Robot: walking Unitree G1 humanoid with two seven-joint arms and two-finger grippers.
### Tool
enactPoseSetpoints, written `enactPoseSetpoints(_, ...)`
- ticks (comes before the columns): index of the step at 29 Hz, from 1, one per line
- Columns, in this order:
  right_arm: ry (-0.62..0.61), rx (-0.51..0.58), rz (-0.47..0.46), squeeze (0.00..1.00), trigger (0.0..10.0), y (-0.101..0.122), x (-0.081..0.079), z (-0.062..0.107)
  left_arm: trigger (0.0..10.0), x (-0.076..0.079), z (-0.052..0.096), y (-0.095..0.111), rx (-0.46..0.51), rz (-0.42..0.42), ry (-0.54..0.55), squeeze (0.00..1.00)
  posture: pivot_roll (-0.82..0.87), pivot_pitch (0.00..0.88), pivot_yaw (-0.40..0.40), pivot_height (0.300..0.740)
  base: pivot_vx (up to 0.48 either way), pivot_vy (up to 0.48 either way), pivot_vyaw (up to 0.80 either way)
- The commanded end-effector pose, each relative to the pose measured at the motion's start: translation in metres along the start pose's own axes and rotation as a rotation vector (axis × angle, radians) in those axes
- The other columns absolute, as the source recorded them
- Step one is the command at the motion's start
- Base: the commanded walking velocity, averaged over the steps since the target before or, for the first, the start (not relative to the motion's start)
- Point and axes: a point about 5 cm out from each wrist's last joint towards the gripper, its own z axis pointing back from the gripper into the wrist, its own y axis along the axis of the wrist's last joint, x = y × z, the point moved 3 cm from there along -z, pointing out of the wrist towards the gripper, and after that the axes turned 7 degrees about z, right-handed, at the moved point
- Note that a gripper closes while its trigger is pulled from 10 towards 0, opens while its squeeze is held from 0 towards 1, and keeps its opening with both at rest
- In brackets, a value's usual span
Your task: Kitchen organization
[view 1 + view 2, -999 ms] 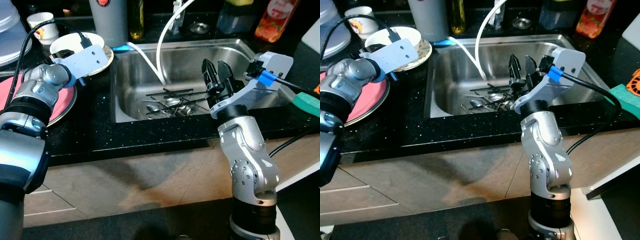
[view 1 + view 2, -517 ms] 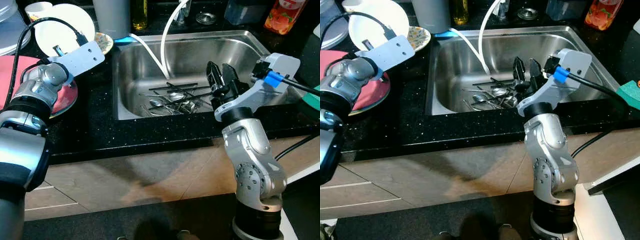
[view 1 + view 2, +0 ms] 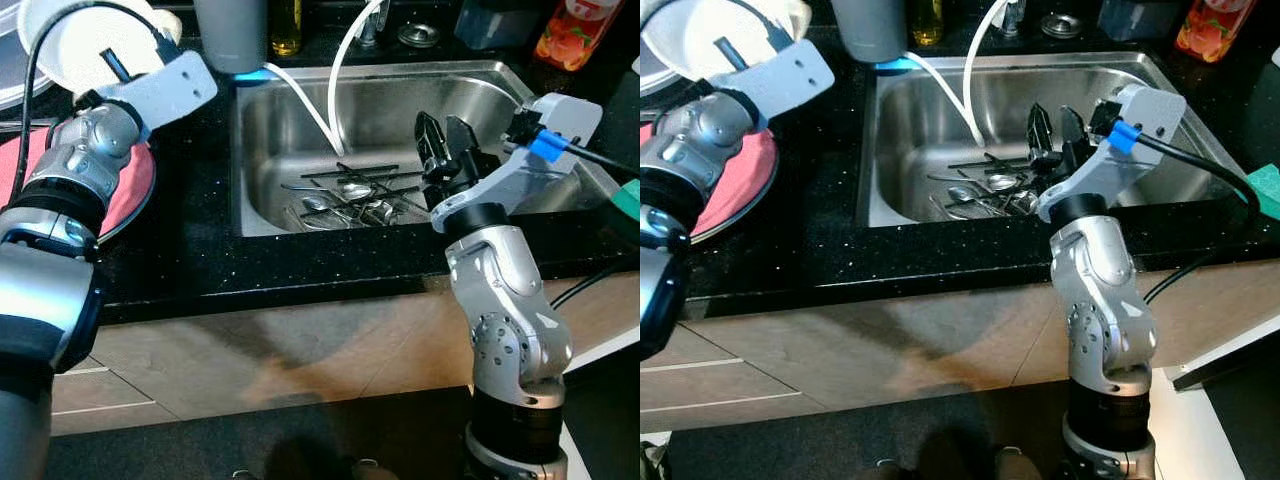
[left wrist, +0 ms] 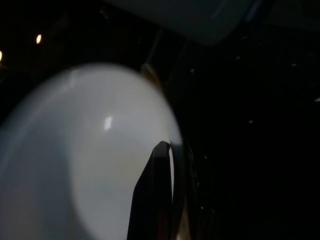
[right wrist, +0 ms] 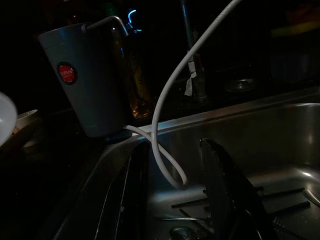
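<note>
The round white bowl (image 3: 75, 45) is up off the black speckled worktop (image 3: 190, 250), raised at the far left above the pink round plate (image 3: 125, 190) that lies flat there. From the left eye, the left gripper (image 3: 120, 70) sits at the white bowl's lower edge, its jaws clamped on the rim as far as I can judge. The right gripper (image 3: 447, 150) hangs over the stainless steel sink (image 3: 290, 120), jaws parted and holding nothing, well above a loose heap of spoons and dark chopsticks (image 3: 350, 195) on the sink floor. A white hose (image 3: 335, 90) loops down into the basin.

The right eye gives the same layout: the grey cylindrical container (image 3: 868, 25) stands behind the sink's left corner, an orange bottle (image 3: 1212, 22) at the far right.

From the left wrist, one black finger (image 4: 155, 200) lies across the white bowl's face, the rim pinched against it.

From the right wrist, the two fingers (image 5: 225, 190) stand apart, framing the hose, with the grey container to the left; the cutlery is dim below.

To my eye the tidying is at an early stage: one bowl is in transit, the pink plate and all the sink cutlery are still to be dealt with.
</note>
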Motion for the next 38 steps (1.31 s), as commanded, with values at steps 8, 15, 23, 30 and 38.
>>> enactPoseSetpoints(8,0.019,0.044,0.034,0.0,10.0,0.006,0.002,-0.009,10.0,0.008,-0.004,0.071,0.29,0.075,-0.036,0.0,-0.01,0.021,0.002,0.74,0.0,0.0,0.0)
enactPoseSetpoints(15,0.02,0.05,0.048,0.0,10.0,0.006,0.005,-0.01,10.0,0.025,0.004,0.101,0.445,0.088,-0.142,0.0,-0.01,0.0,0.002,0.74,0.0,0.0,0.0)
enactPoseSetpoints(23,0.035,0.064,0.054,0.0,10.0,0.005,0.004,-0.014,10.0,0.071,0.033,0.145,0.703,0.305,-0.419,0.0,-0.01,0.0,0.003,0.74,0.0,0.0,0.0)
enactPoseSetpoints(30,0.033,0.075,0.056,0.0,10.0,0.007,0.004,-0.014,10.0,0.108,0.026,0.129,0.538,0.496,-0.511,1.0,-0.01,0.0,0.007,0.74,0.0,0.0,0.0)
enactPoseSetpoints(38,0.026,0.078,0.059,0.0,10.0,0.006,0.006,-0.013,10.0,0.089,0.023,0.121,0.524,0.783,-0.387,0.0,-0.01,0.0,0.005,0.74,0.0,0.0,0.0)
